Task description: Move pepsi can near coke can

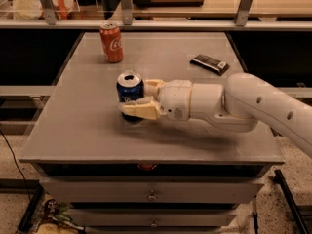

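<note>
The dark blue pepsi can [129, 92] stands upright left of the middle of the grey table [78, 130]. My gripper [136, 97] reaches in from the right and is closing on it. The near finger [139, 110] lies across the can's lower front, and the far finger [152, 85] lies behind it. The orange-red coke can [111, 43] stands upright at the far left of the table, well behind the pepsi can and apart from it.
A flat black object [209, 64] lies at the far right of the table. A railing with posts [126, 6] runs behind the far edge. Drawers [152, 194] sit below the tabletop. My white arm [243, 104] crosses the table's right side.
</note>
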Robot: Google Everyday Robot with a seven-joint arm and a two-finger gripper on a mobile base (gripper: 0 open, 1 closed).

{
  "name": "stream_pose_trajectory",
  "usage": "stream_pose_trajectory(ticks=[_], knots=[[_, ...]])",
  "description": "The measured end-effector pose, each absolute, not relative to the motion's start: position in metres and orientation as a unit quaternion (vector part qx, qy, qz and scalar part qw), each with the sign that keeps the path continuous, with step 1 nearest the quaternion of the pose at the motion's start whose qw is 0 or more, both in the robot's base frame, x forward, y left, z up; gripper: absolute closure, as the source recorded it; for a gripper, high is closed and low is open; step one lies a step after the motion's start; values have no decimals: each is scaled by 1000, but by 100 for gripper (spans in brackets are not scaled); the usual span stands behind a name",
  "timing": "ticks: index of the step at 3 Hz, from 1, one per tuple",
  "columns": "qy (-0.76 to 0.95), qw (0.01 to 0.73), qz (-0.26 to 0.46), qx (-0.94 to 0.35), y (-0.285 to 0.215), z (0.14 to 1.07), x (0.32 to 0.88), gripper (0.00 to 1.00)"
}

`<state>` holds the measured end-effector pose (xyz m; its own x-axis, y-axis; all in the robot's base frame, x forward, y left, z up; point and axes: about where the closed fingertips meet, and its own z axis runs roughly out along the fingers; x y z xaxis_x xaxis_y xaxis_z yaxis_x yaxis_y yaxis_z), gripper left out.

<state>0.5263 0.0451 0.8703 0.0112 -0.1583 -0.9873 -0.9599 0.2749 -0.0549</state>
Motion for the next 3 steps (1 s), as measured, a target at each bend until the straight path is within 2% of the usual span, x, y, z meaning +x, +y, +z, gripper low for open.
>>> stream_pose_trajectory(ticks=[1,2,3], knots=[[595,533,377,-469,41,871,528,88],[593,538,366,-474,29,888,535,100],[585,556,340,-482,7,926,548,100]])
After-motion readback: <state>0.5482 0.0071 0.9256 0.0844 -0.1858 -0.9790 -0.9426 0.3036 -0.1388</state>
